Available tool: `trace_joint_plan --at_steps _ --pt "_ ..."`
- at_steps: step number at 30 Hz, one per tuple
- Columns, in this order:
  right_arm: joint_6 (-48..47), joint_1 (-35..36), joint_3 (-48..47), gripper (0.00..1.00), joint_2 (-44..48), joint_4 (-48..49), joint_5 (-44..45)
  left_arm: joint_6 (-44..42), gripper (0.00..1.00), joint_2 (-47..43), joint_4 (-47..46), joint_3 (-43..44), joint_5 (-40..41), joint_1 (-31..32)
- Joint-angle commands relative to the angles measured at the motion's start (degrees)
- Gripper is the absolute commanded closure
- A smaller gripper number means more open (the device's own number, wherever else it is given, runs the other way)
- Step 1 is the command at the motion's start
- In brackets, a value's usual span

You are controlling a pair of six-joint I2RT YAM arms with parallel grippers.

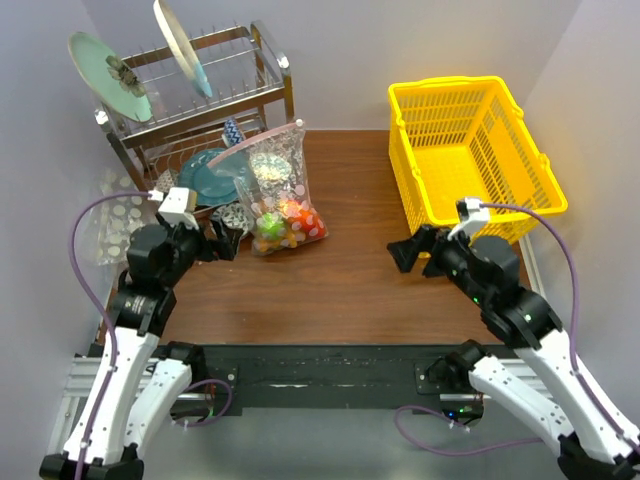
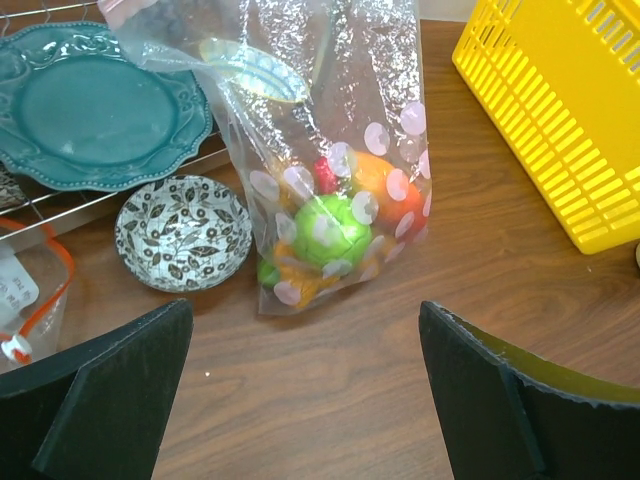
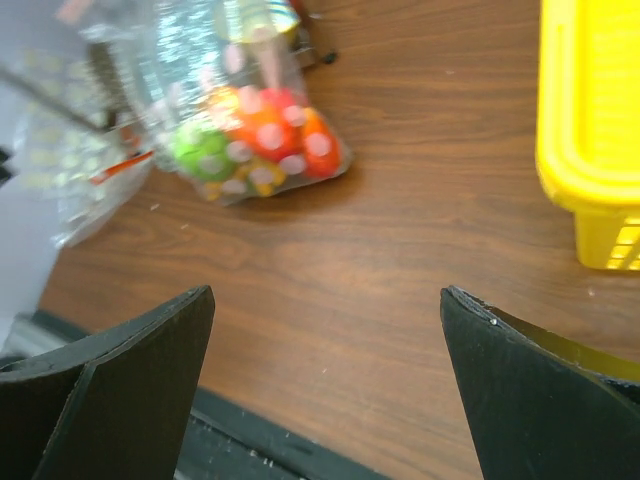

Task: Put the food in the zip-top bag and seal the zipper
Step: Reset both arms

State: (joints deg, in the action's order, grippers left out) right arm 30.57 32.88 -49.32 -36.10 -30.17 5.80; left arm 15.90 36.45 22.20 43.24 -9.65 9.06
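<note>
The zip-top bag (image 1: pixel 275 170) stands leaning against the dish rack, mouth up, its pink zipper (image 1: pixel 255 141) running along the top edge. I cannot tell whether the zipper is closed. The food (image 1: pixel 285 222) lies inside at the bottom: green, orange and red pieces, also in the left wrist view (image 2: pixel 325 230) and the right wrist view (image 3: pixel 255 135). My left gripper (image 1: pixel 225 243) is open and empty, high over the table just left of the bag (image 2: pixel 330 120), with bare wood between its fingers (image 2: pixel 305 320). My right gripper (image 1: pixel 405 255) is open and empty (image 3: pixel 327 300), well to the bag's right.
A yellow basket (image 1: pixel 470 150) stands at the back right. A metal dish rack (image 1: pixel 200 100) at the back left holds plates; a teal plate (image 2: pixel 90 105) and a small patterned bowl (image 2: pixel 182 232) sit beside the bag. Another clear bag with white discs (image 1: pixel 118 215) lies at the far left.
</note>
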Motion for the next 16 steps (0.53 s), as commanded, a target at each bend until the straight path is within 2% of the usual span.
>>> trace_joint_plan --at_steps 1,4,10,16 --pt "-5.2 0.0 2.2 0.01 5.6 -1.0 -9.2 0.8 0.00 -6.9 -2.6 -4.1 0.9 -0.1" --pt "-4.0 0.0 5.4 0.01 9.3 0.5 -9.8 0.5 0.00 -10.2 -3.7 -5.4 0.0 0.0" --pt "0.3 0.0 8.9 0.01 15.3 -0.1 -3.1 0.5 0.00 -12.0 -6.0 -6.9 -4.2 -0.1" --pt "1.2 0.0 8.8 0.01 14.6 -2.1 -1.8 0.9 0.00 -11.4 -5.8 -7.1 -5.0 -0.1"
